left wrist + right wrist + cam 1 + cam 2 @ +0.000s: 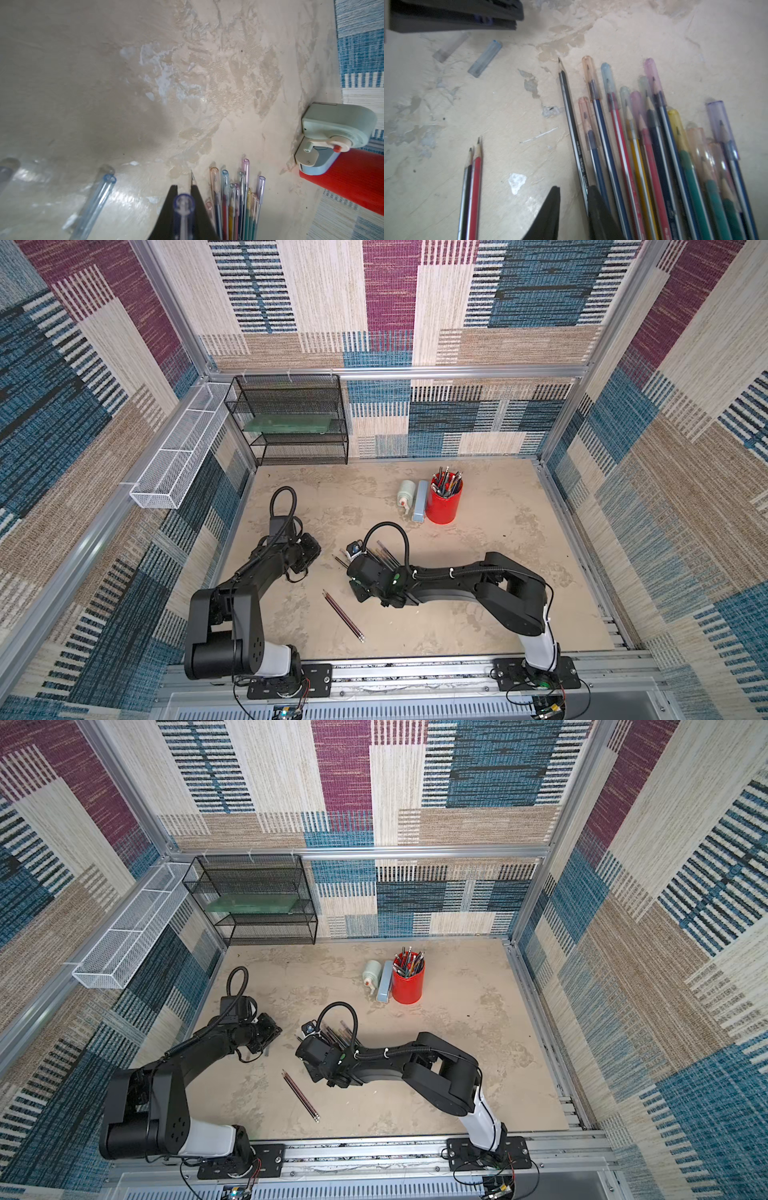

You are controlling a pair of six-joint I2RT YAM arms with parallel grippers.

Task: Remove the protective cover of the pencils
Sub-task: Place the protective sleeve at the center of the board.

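Three pencils already lie bare on the table point(508, 104): a black-and-red pair point(472, 187) and one black pencil point(571, 128), with two loose covers point(485, 58) nearby. About eleven capped pencils point(654, 155) lie fanned together, so most of the job is left. The left claw point(184, 188) is clamped on a violet cover point(184, 205). The right claw point(574, 188) stands narrowly parted and empty, the black pencil just beside one finger, the capped fan beyond it

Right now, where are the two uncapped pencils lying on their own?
In both top views the uncapped pair lies alone on the table, nearer the front rail than the capped bunch.
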